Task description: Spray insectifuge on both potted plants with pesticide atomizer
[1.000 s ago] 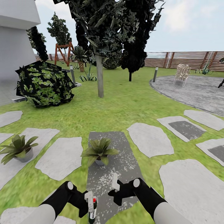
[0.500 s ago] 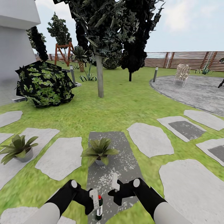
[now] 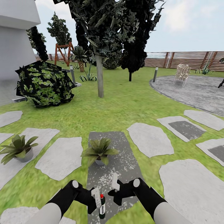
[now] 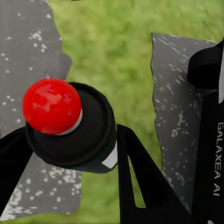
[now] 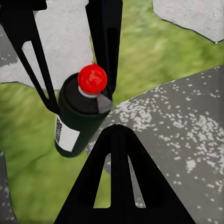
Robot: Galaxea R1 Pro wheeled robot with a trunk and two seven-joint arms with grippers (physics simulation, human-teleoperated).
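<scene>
While L tool (image 3: 99, 203) pinches atomizer (image 3: 102, 207), R wrist cam shows label (image 5: 66, 134), R tool (image 3: 114, 188) state unclear.

Pesticide atomizer (image 3: 102, 206) — base just above head view's lower edge; label (image 5: 66, 135) text too blurred to read.

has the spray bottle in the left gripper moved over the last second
Yes. The pesticide atomizer, held in the left gripper, has shifted right in the head view, from the grass edge onto the dark stepping stone, closer to the right gripper.
</scene>
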